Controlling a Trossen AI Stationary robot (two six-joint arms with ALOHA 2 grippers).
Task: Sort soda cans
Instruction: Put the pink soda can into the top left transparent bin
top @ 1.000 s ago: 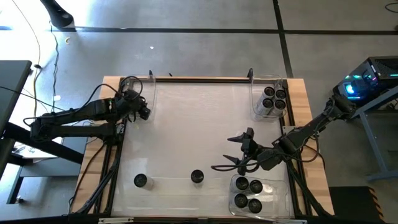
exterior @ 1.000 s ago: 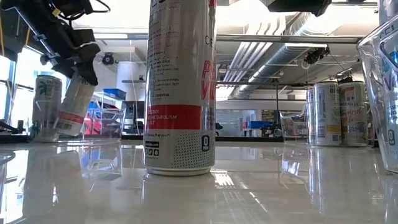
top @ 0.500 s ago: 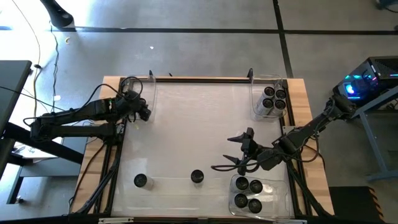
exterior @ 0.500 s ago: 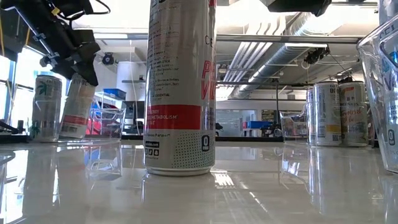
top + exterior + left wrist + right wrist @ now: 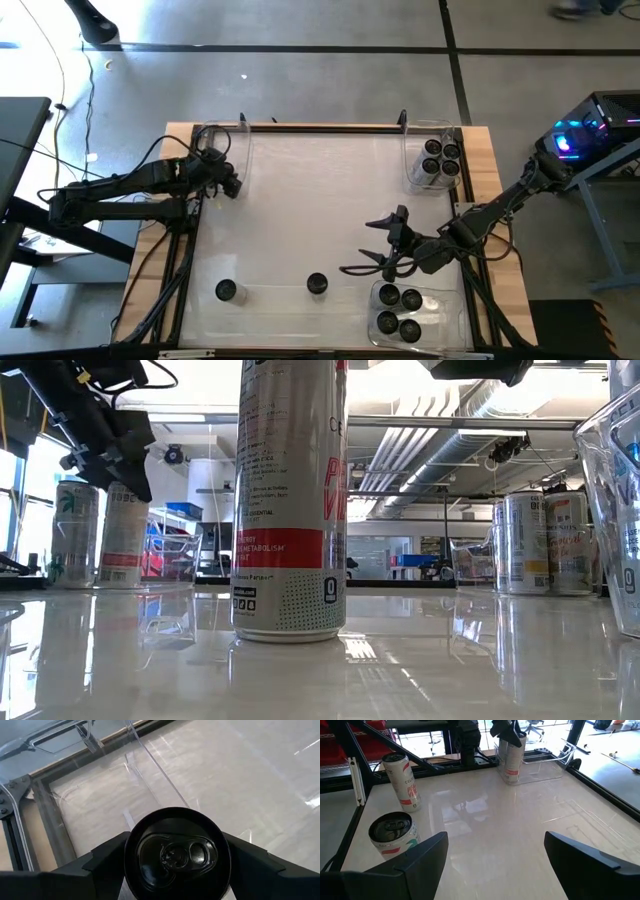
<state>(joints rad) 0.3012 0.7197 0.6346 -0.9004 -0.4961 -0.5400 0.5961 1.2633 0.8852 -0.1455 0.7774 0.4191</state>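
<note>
My left gripper point(image 5: 228, 182) is at the clear bin point(image 5: 222, 148) in the table's far left corner, shut on a soda can point(image 5: 177, 852). That can point(image 5: 122, 535) stands upright in the bin beside another can point(image 5: 75, 532). My right gripper point(image 5: 385, 245) hangs open over the table's right half with nothing between its fingers. Two more soda cans point(image 5: 226, 291) point(image 5: 317, 284) stand upright on the table near its near edge; the right wrist view shows them too point(image 5: 402, 782) point(image 5: 392, 837). My left gripper pinches the can's top end between its two fingers, one on each side just below the rim point(image 5: 133, 856). The fingers slant down onto it from the table's left side. The can stands upright, its bottom point(image 5: 120, 580) on the bin's floor.
A clear bin point(image 5: 440, 160) at the far right holds several cans, and another point(image 5: 400, 312) at the near right holds several more. The white middle of the table point(image 5: 310, 210) lies between the bins. A raised dark frame point(image 5: 320, 128) runs along the far edge.
The can in my left gripper has gone from tilted to upright: its top has swung over while its bottom stayed by the other can in the bin. My left gripper has tipped a little with it. My right arm has kept still.
</note>
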